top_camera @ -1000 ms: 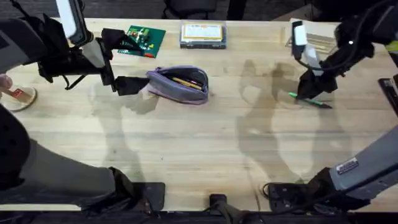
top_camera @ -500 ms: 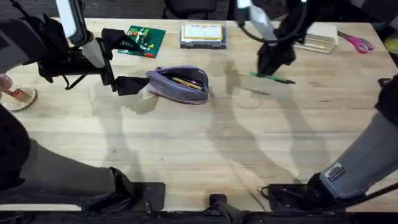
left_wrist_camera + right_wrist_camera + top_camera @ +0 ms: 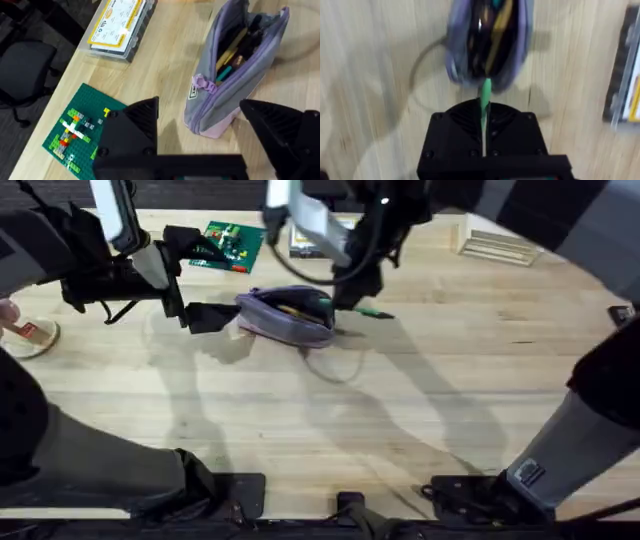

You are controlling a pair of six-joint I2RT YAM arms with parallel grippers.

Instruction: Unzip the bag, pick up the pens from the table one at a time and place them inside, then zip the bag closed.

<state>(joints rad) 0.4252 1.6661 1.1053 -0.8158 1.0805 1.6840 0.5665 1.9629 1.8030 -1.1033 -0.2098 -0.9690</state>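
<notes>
The right gripper (image 3: 352, 302) is hanging just beside the bag (image 3: 288, 315), jaws pinched on a thin green pen (image 3: 374, 312) that's pointing at the open mouth. The left gripper (image 3: 205, 317) is sitting at the bag's other end with jaws spread wide, nothing between them. Other pens (image 3: 231, 54) are lying inside already. Behind the bag on the grainy wooden table (image 3: 420, 410): a green brick baseplate (image 3: 228, 244) and a clear plastic box (image 3: 120, 26) with a yellow label.

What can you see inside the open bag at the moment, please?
Inside the open bag lie several pens, yellow, teal and dark ones among them. The fabric sides cover their lower ends, so an exact count is impossible.
</notes>
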